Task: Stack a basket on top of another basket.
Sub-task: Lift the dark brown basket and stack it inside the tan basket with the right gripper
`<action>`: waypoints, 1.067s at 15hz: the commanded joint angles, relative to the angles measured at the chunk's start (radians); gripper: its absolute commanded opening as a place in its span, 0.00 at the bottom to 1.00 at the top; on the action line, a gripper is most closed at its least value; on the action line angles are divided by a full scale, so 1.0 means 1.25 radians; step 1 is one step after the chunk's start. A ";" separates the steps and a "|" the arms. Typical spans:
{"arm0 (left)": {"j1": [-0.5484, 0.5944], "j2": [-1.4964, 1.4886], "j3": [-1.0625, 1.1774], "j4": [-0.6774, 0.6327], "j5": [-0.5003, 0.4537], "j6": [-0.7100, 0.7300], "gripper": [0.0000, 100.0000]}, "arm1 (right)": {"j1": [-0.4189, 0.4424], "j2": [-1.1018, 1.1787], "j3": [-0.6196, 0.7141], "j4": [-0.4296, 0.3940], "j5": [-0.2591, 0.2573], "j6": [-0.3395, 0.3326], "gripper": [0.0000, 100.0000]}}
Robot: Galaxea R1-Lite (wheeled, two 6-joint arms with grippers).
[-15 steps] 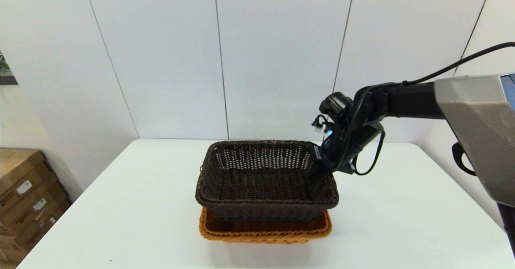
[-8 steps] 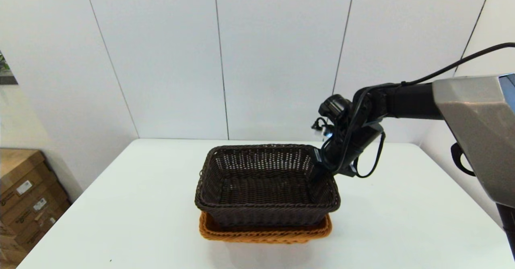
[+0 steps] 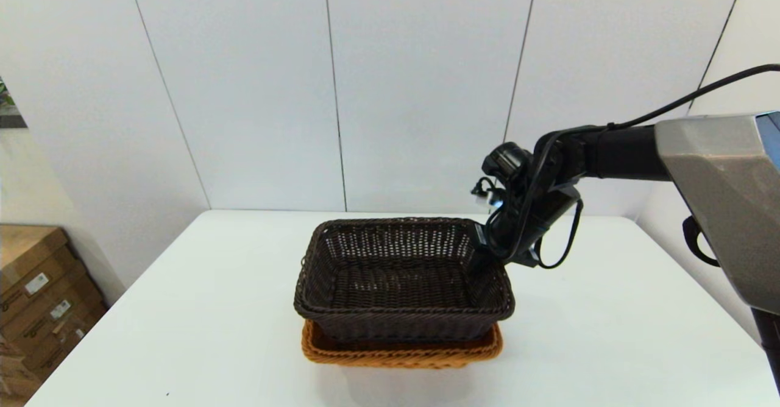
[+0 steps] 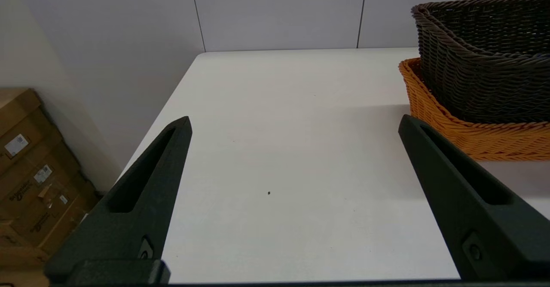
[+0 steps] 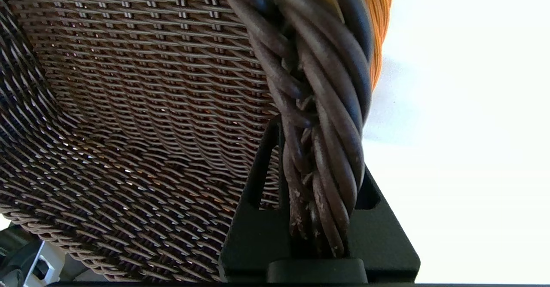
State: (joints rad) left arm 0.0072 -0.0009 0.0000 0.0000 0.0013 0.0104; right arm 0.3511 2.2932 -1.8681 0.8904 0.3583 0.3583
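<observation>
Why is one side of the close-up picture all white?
Right wrist view: the table beside the dark basket is washed out by glare. Left wrist view: the baskets cast a soft shadow on the table.

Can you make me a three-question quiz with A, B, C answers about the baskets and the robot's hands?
1. Where is the dark brown basket?
A. nested in the orange basket
B. beside it
C. on the floor

2. How many baskets are there?
A. one
B. two
C. four

3. What is the right gripper doing?
A. hanging open
B. gripping the orange rim
C. clamped on the dark basket's rim

Answers: 1 A, orange shows underneath. 2 B, one dark, one orange. 3 C, the braided rim sits between its fingers. The left gripper is open over the table.
</observation>
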 commanded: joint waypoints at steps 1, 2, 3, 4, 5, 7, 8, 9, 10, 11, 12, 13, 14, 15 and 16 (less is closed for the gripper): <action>0.000 -0.001 0.001 0.000 0.000 0.000 1.00 | 0.000 0.000 0.000 0.004 0.002 0.002 0.00; 0.000 -0.001 0.001 0.000 0.000 0.000 1.00 | 0.000 0.000 0.000 0.004 0.002 0.002 0.00; 0.000 -0.001 0.001 0.000 0.000 0.000 1.00 | 0.000 -0.001 0.000 0.004 0.002 0.002 1.00; 0.000 -0.001 0.001 0.000 0.000 0.000 1.00 | 0.000 -0.001 0.001 0.006 0.002 0.001 1.00; 0.000 -0.001 0.001 0.000 0.000 0.000 1.00 | 0.000 -0.001 0.001 0.004 0.002 0.001 1.00; 0.000 -0.001 0.001 0.000 0.000 0.000 1.00 | 0.000 -0.001 0.001 0.004 0.002 0.002 1.00; 0.000 -0.001 0.001 0.000 0.000 0.000 1.00 | 0.000 -0.001 0.001 0.004 0.002 0.002 1.00; 0.000 -0.001 0.001 0.000 0.000 0.000 1.00 | -0.001 -0.001 0.001 0.004 0.002 0.002 1.00; 0.000 -0.001 0.001 0.000 0.000 0.000 1.00 | -0.004 -0.001 0.001 0.004 0.001 0.002 1.00; 0.000 -0.001 0.001 0.000 0.000 0.000 1.00 | -0.006 -0.004 0.000 0.004 0.001 0.002 1.00; 0.000 -0.001 0.001 0.000 0.000 0.000 1.00 | -0.011 -0.007 -0.001 0.004 -0.001 0.001 1.00; 0.000 -0.001 0.001 0.000 0.000 0.000 1.00 | -0.016 -0.013 -0.001 0.004 -0.001 -0.001 1.00; 0.000 -0.001 0.001 0.000 0.000 0.000 1.00 | -0.023 -0.022 -0.001 0.004 -0.002 -0.001 1.00; 0.000 -0.001 0.001 0.000 0.000 0.000 1.00 | -0.033 -0.034 -0.001 0.004 -0.003 -0.002 1.00; 0.000 -0.001 0.001 0.000 0.000 0.000 1.00 | -0.049 -0.058 -0.001 0.004 -0.004 -0.004 1.00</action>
State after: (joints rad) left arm 0.0072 -0.0009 0.0000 0.0000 0.0013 0.0104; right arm 0.3164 2.2640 -1.8698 0.8909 0.3517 0.3540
